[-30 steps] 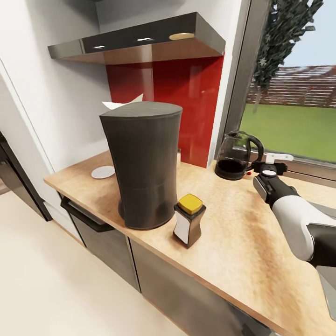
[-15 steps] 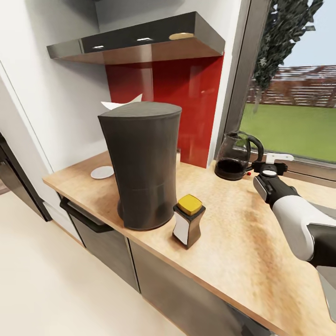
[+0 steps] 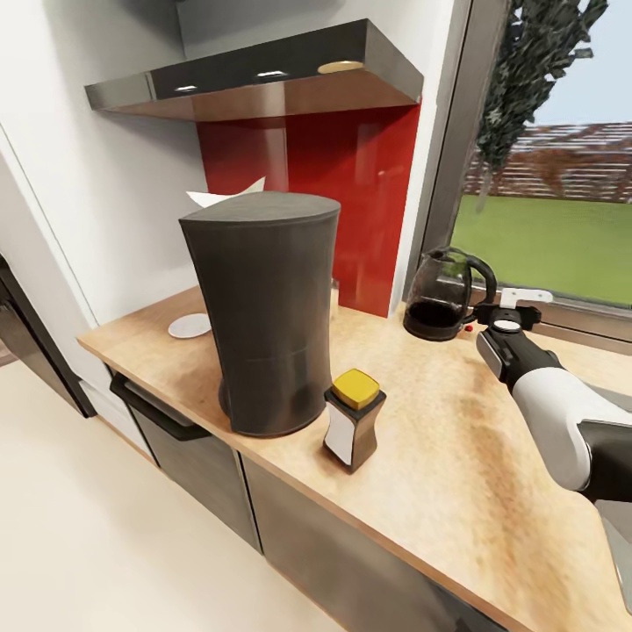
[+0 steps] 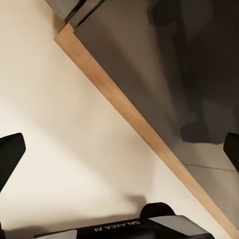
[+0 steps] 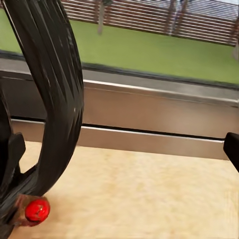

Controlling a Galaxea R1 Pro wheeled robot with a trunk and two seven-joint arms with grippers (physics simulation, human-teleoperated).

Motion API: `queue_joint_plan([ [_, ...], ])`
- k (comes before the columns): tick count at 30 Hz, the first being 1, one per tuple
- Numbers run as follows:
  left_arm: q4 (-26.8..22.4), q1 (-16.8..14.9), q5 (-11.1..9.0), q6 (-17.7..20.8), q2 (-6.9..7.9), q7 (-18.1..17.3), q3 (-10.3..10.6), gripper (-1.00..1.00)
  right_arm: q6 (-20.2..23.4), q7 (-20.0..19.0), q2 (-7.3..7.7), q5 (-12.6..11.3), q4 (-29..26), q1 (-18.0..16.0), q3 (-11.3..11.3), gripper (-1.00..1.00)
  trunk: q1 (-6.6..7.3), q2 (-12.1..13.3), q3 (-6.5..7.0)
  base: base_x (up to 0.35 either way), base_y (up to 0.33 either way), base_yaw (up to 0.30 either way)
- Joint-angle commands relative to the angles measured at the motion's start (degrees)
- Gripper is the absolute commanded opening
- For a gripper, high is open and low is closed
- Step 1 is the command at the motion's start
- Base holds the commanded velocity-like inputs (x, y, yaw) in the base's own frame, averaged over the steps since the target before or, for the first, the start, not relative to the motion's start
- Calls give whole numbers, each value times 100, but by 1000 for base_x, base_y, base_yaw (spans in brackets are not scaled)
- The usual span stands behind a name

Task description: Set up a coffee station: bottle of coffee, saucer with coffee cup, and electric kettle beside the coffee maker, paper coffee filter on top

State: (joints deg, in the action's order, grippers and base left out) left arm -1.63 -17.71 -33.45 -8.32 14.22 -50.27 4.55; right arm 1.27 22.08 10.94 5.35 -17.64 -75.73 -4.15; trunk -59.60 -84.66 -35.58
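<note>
The tall dark grey coffee maker (image 3: 263, 316) stands on the wooden countertop (image 3: 456, 448). A white paper filter (image 3: 224, 195) peeks out behind its top. The bottle of coffee (image 3: 353, 420), yellow-lidded, stands just right of its base. A white saucer (image 3: 190, 326) lies on the counter to its left. The glass electric kettle (image 3: 441, 303) sits by the window. My right gripper (image 3: 507, 309) is beside the kettle's handle (image 5: 50, 99) and stands open (image 5: 119, 154), with the handle close to one finger (image 5: 12, 149). My left gripper (image 4: 119, 149) is open over the floor.
A range hood (image 3: 263, 79) hangs over a red backsplash (image 3: 351, 175) behind the coffee maker. The window frame (image 5: 149, 114) runs right behind the kettle. An oven handle (image 3: 149, 408) sticks out under the counter's front edge. The cream floor (image 4: 64, 129) lies below.
The whole picture has slid slightly, so the camera has moved a little. My right arm and the things on the counter hold their places.
</note>
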Motion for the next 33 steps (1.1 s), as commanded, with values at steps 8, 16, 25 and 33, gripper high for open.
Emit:
queue_joint_plan([
  [8, 5, -4, -30, -39, 1, -9, 46, 100, 13, -2, -5, 56, -2, -3, -41, 100, -1, -3, -5, 37, 0, 0],
  [16, 5, -4, -30, -43, 1, -9, 50, 100, 13, -2, -5, 58, -2, -3, -42, 100, -1, -3, -5, 31, 0, 0],
  [25, 5, -4, -30, -39, 1, -9, 47, 100, 10, -2, -5, 62, -2, -3, -42, 100, -1, -3, -5, 14, 0, 0],
  [33, 5, -4, -30, -40, 1, -9, 47, 100, -101, -2, -5, 61, 0, -3, -42, 100, -1, -3, -5, 77, 0, 0],
])
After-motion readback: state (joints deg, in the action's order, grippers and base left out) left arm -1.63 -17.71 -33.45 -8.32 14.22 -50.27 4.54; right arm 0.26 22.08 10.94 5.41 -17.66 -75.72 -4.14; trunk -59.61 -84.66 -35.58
